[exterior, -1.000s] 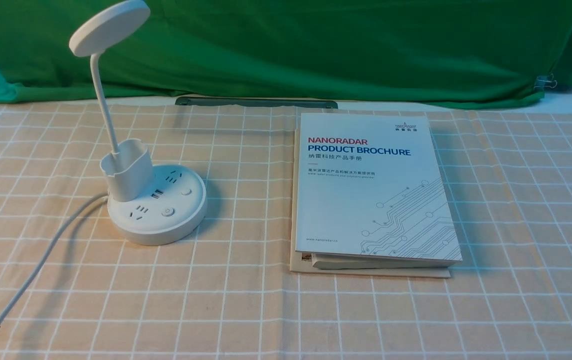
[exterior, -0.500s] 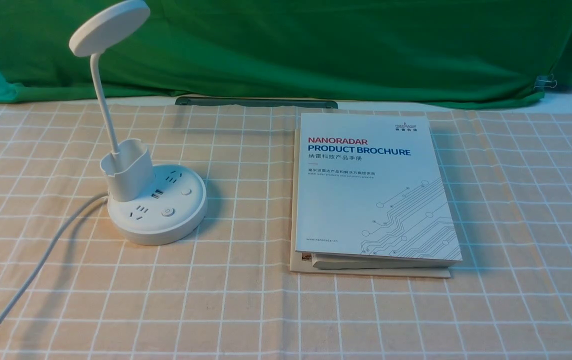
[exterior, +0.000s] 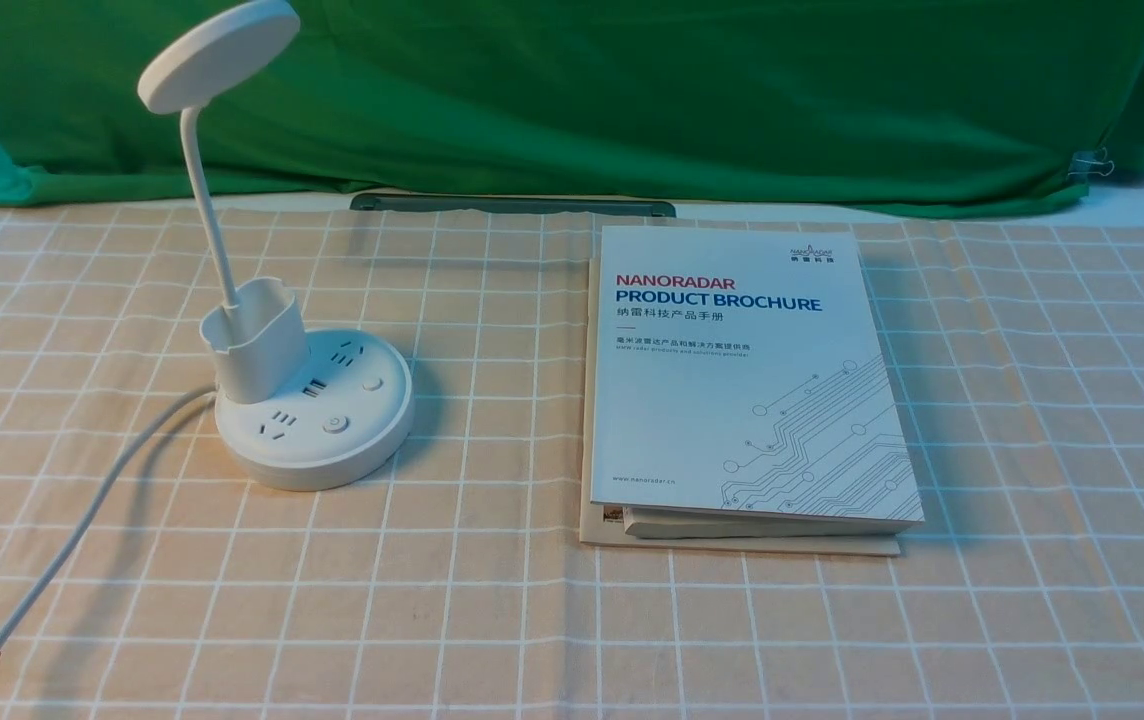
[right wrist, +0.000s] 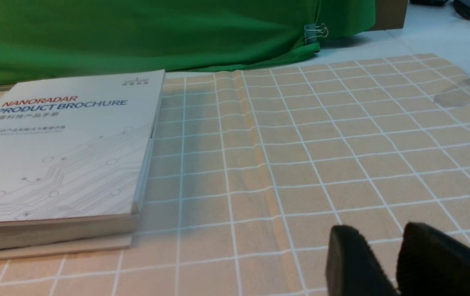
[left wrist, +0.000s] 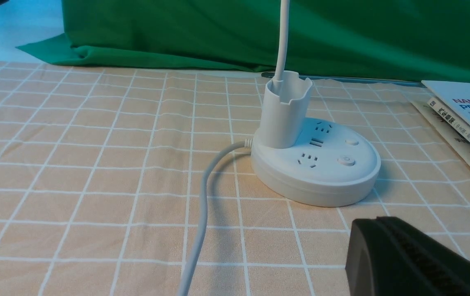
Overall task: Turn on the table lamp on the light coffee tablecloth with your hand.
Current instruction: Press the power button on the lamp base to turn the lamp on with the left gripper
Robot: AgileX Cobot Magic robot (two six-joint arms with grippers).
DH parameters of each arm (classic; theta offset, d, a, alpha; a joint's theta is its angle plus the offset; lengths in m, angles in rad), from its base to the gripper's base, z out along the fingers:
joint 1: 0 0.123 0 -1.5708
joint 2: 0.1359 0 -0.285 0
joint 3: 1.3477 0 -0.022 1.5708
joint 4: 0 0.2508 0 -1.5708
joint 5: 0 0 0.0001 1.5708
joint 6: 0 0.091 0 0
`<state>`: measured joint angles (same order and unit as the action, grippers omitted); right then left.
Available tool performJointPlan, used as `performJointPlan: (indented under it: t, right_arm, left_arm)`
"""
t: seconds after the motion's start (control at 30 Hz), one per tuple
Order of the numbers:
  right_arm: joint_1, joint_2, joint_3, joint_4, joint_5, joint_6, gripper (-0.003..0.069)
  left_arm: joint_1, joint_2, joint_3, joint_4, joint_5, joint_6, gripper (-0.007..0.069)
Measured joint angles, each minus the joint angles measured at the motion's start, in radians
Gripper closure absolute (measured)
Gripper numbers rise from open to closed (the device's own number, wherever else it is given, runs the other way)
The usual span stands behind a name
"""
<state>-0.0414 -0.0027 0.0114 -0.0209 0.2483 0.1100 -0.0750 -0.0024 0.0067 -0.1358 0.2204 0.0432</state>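
Table lamp [exterior: 312, 440] on tablecloth [exterior: 432, 620], left of stacked books [exterior: 752, 380]

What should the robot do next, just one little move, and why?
Probably ease the shut black left gripper forward toward the round white power button, because the gripper isn't touching the white plastic lamp yet.
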Motion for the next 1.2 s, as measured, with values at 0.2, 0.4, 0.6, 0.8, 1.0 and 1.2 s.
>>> performJointPlan:
  t: [0.2, 0.4, 0.6, 0.8, 1.0, 1.2]
  right_arm:
    - [0.0, 0.0, 0.0, 0.0, -0.001, 0.001, 0.0421]
    - [0.0, 0.0, 0.0, 0.0, -0.001, 0.001, 0.0421]
    - [0.0, 0.0, 0.0, 0.0, -0.001, 0.001, 0.0421]
    - [0.0, 0.0, 0.0, 0.0, 0.0, 0.001, 0.0421]
    - [0.0, 0.0, 0.0, 0.0, -0.001, 0.001, 0.0421]
    - [0.0, 0.0, 0.0, 0.0, -0.001, 0.001, 0.0421]
  left_arm:
    - [0.0, 0.0, 0.0, 0.074, -0.157, 0.0, 0.0622]
    - [0.0, 0.0, 0.0, 0.136, -0.546, 0.001, 0.0622]
    - [0.0, 0.0, 0.0, 0.143, -0.888, -0.015, 0.0622]
    - [0.0, 0.0, -0.038, 0.188, -0.981, -0.139, 0.0622]
    - [0.0, 0.125, -0.339, 0.292, -0.604, -0.256, 0.0622]
    - [0.0, 0.407, -0.489, 0.26, -0.267, -0.303, 0.0622]
